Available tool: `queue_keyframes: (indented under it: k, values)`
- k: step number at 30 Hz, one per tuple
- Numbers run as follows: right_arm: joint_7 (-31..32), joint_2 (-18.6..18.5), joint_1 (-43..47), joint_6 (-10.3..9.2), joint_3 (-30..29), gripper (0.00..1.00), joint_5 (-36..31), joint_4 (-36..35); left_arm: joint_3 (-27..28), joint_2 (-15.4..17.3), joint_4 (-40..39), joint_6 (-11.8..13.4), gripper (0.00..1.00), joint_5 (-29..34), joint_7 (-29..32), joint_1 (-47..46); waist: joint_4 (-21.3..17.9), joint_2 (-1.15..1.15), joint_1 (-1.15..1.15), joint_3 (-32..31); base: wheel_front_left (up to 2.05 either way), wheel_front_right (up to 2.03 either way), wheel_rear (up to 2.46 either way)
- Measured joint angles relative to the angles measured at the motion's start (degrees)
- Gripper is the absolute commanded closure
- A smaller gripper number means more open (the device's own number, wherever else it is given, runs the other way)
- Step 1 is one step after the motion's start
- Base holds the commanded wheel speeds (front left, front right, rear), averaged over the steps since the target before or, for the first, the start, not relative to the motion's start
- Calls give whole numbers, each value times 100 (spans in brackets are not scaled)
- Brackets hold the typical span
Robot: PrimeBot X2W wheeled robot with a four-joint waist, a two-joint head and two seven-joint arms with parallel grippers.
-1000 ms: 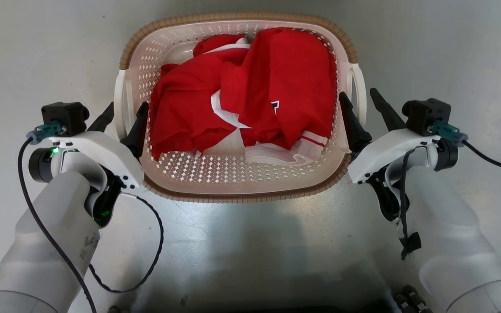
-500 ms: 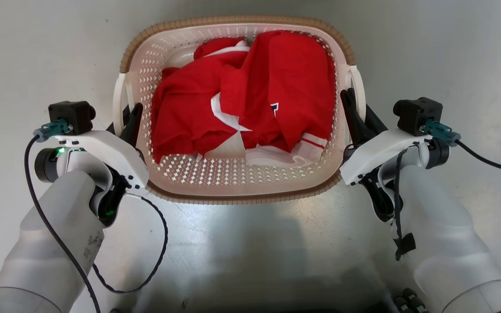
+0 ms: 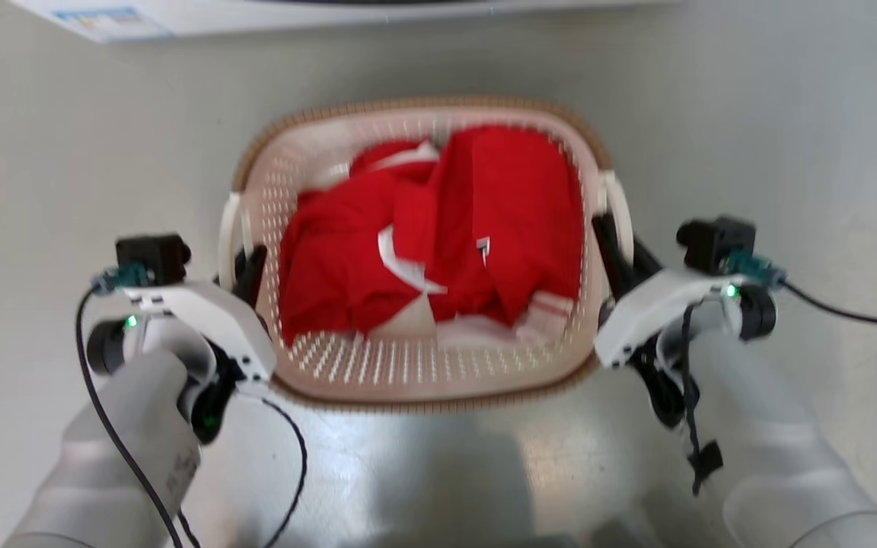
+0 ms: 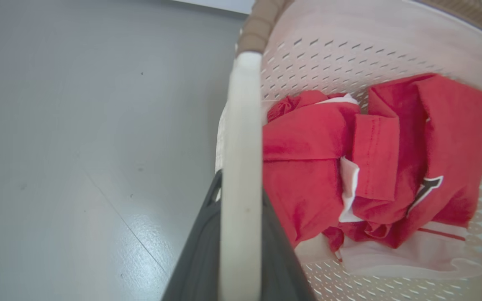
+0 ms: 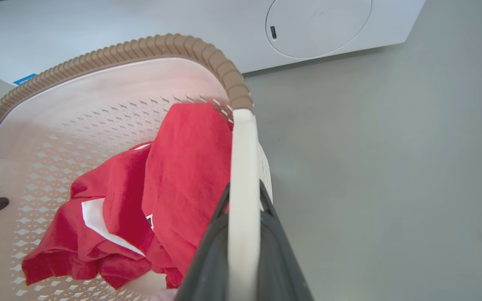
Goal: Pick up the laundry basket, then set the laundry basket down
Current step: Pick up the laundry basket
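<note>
We see grey floor [image 3: 789, 152] all around, and a white washer [image 5: 308, 25] along its far edge. The laundry basket [image 3: 408, 365] is in front of us, well short of the washer. We cannot tell whether its base touches the floor. Crumpled red clothing [image 3: 515, 213] with white trim fills it. Our left gripper [image 3: 244, 262] is pinched on the basket's left white handle [image 4: 241, 167], one dark finger on each side. Our right gripper [image 3: 621, 243] is clamped the same way on the right handle [image 5: 243, 188].
</note>
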Motion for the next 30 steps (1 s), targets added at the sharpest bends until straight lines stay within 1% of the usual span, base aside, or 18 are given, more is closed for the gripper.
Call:
queue_keyframes:
  k: [7,11,14,20,30]
  values:
    - [0,-2,235,0,621,100,458,482,-309,-112,229,0,100,-394,29,469,-18,0,0,-694,0,0,0]
    - [7,7,376,0,1044,100,891,749,-425,-220,419,0,100,-649,246,681,-36,0,0,-1135,0,0,0]
    - [44,-3,478,0,1348,100,1207,802,-502,-244,498,0,100,-815,309,820,-55,0,0,-1481,0,0,0]
    - [328,1,660,0,1838,100,1740,939,-643,-311,665,0,100,-1000,509,1088,-109,0,0,-2177,0,0,0]
    - [827,-8,1026,-1,2387,100,2317,1157,-849,-505,916,1,100,-1249,761,1612,-218,0,0,-3242,0,0,0]
